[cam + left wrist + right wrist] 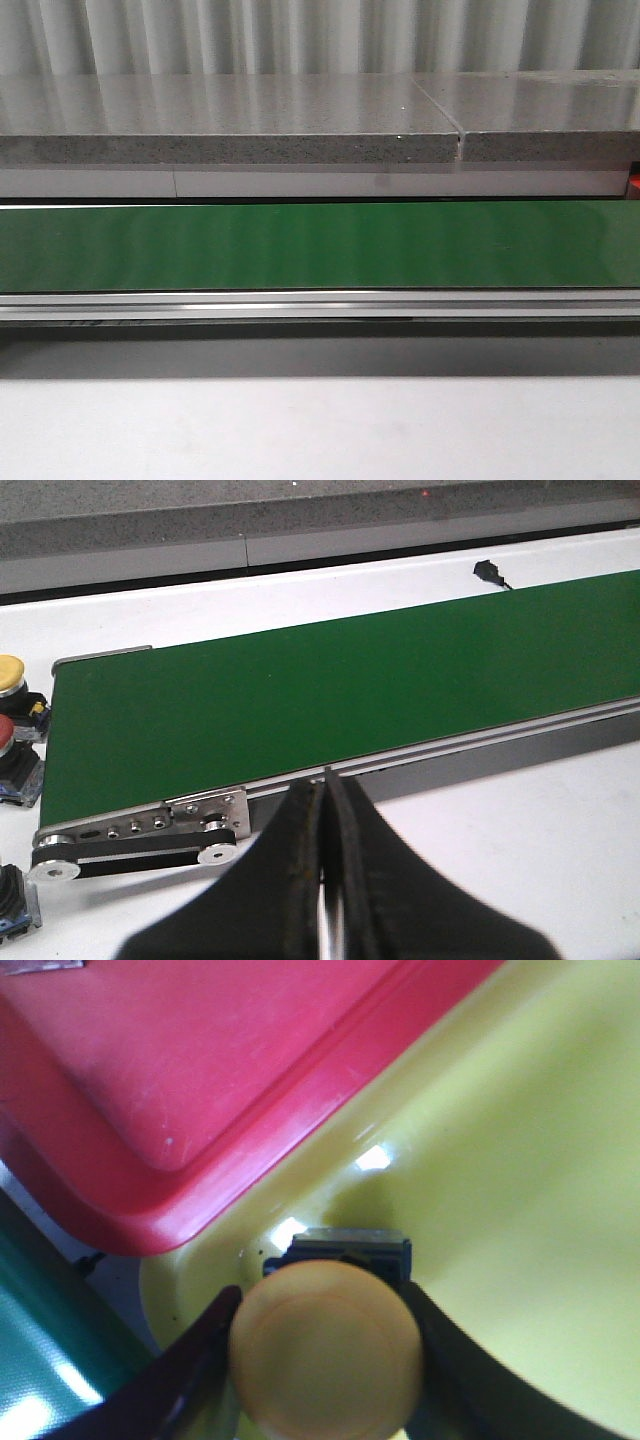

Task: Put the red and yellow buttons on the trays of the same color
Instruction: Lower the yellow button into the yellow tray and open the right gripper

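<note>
The yellow button [325,1350] sits over the yellow tray [520,1160], grasped by the right end effector [322,1360], beside the red tray [200,1070]. The left end effector [326,810] is clenched, holding nothing, near the green conveyor belt [330,700].

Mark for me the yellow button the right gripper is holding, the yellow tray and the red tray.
yellow button [325,1350]: right wrist view, on its domed cap.
yellow tray [520,1190]: right wrist view, on its bare inner floor.
red tray [190,1050]: right wrist view, on its flat surface.
</note>
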Robot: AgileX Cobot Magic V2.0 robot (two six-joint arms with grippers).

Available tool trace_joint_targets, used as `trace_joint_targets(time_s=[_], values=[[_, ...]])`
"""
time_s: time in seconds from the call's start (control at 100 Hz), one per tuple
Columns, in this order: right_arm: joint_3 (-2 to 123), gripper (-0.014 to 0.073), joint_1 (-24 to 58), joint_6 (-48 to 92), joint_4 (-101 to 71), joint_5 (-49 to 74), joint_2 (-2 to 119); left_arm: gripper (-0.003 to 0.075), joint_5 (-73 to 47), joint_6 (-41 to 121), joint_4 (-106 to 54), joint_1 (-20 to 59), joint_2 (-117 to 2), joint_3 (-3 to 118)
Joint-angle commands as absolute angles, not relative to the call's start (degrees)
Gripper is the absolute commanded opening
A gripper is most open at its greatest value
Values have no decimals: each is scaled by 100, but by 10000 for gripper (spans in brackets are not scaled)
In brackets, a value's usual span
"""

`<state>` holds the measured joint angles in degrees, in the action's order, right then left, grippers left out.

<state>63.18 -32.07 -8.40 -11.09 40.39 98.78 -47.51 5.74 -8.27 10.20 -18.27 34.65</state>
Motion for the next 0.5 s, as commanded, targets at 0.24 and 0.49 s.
trace_joint_targets(time_s=[0.24, 0.49], values=[[6448, 521, -3241, -811, -1216, 3886, 9682, -20, -4355, 588, -920, 1069, -1886, 3615], [6448, 520, -3241, -799, -993, 3956, 9355, -20, -4355, 588, -920, 1069, -1886, 3615]])
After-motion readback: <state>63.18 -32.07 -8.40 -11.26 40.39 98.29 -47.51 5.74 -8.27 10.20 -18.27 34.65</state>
